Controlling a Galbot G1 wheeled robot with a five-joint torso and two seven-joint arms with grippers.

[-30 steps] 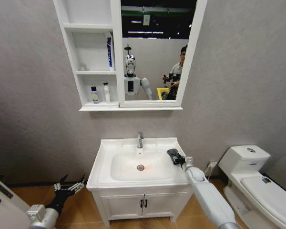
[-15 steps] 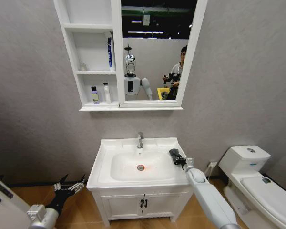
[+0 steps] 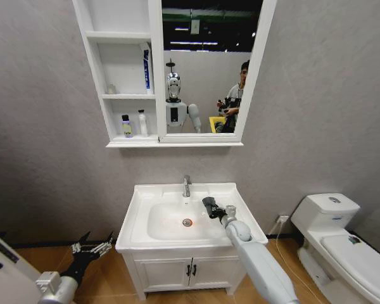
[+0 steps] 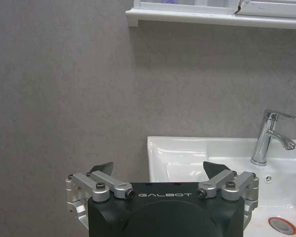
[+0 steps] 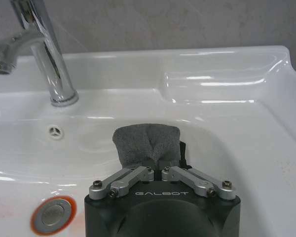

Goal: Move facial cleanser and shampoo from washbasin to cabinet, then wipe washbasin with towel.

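While your right gripper point(image 5: 159, 169) is pinched tight on the small dark grey soft towel point(image 5: 147, 143), the cloth stands bunched ahead of the fingertips, so its pad, not the metal, meets the porcelain.

Item: white rectangular ceramic washbasin point(image 3: 139, 215), rounded bowl, red-ringed drain point(image 3: 187, 222), small chrome faucet point(image 3: 186, 185). Your right gripper point(image 3: 208, 206) hangs inside the bowl's right half, behind and to the right of the drain; the towel point(image 3: 209, 204) sits just off or against the inner wall, and contact cannot be told. Judged: wiping step in hand.

Item: white wall cabinet point(image 3: 157, 76), three shelf niches beside a large mirror panel. A blue-and-white tube point(image 3: 145, 69) stands in the middle niche; a small clear bottle with a purple label point(image 3: 125, 126) and a slim white bottle point(image 3: 141, 123) stand in the lowest. The basin rim carries no bottles, so the moving looks done.

Item: your left gripper point(image 4: 159, 174), fingers spread wide and empty, held off the basin's left side, above the height of its rim, out of the wiping arm's way.
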